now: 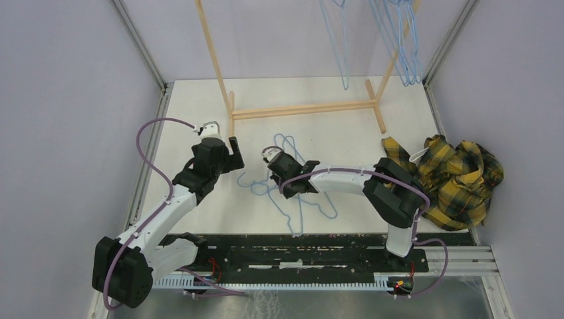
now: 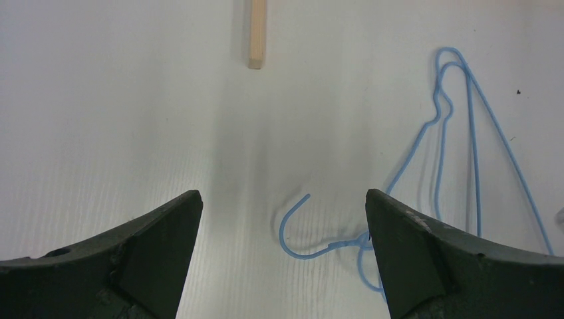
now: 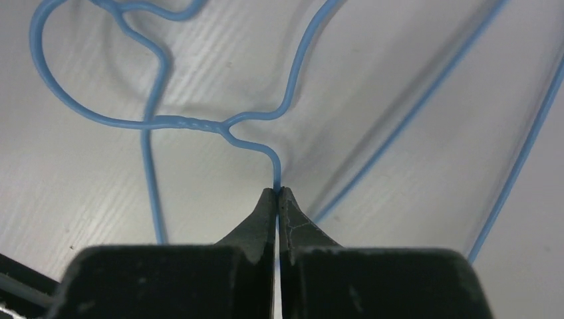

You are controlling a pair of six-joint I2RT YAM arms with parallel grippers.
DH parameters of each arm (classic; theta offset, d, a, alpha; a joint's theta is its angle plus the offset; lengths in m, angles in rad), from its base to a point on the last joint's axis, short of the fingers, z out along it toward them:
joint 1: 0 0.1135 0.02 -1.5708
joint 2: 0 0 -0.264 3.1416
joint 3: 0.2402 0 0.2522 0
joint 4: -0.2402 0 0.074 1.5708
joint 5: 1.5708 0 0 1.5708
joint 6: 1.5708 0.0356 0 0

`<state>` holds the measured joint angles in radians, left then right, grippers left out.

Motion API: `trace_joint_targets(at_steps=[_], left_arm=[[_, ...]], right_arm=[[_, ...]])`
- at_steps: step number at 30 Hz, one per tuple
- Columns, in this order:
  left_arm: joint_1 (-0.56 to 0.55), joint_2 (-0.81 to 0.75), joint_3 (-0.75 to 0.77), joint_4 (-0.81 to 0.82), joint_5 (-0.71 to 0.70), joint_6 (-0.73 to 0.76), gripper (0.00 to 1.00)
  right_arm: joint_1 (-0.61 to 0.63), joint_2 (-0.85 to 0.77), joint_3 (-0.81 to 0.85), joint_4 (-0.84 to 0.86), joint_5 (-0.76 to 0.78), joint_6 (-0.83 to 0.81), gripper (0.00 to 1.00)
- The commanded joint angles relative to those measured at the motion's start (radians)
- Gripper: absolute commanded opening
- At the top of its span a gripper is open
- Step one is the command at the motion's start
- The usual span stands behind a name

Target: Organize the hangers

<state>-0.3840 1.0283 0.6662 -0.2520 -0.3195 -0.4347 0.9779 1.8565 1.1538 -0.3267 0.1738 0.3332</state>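
Light-blue wire hangers (image 1: 292,199) lie tangled on the white table between my two grippers. My right gripper (image 1: 278,178) is shut on the wire of one hanger (image 3: 186,121), just below its twisted neck; the jaws (image 3: 278,191) pinch the thin wire, and another hanger's wire (image 3: 412,113) runs past on the right. My left gripper (image 1: 234,156) is open and empty, just left of the pile. In the left wrist view it (image 2: 281,193) hovers above a hanger hook (image 2: 299,232), with a hanger's shoulder loop (image 2: 465,133) to the right. More hangers (image 1: 402,40) hang on the rack at the back.
A light wooden rack (image 1: 302,108) stands at the back of the table; one foot end (image 2: 257,33) shows ahead of the left gripper. A yellow-black plaid cloth (image 1: 452,176) lies heaped at the right, beside the right arm's elbow. Grey walls close both sides.
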Motion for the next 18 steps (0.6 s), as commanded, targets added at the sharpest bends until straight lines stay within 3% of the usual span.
trace_joint_targets(at_steps=[1,8,18], left_arm=[[-0.002,-0.053,0.005,0.018,-0.042,-0.038,1.00],[-0.002,-0.074,0.002,0.005,-0.050,-0.042,1.00],[-0.002,-0.062,-0.004,0.017,-0.028,-0.058,1.00]], right_arm=[[-0.120,-0.195,-0.010,-0.045,-0.081,0.041,0.01],[-0.275,-0.349,0.032,-0.084,-0.316,0.071,0.01],[-0.344,-0.396,0.161,0.035,-0.505,0.241,0.01]])
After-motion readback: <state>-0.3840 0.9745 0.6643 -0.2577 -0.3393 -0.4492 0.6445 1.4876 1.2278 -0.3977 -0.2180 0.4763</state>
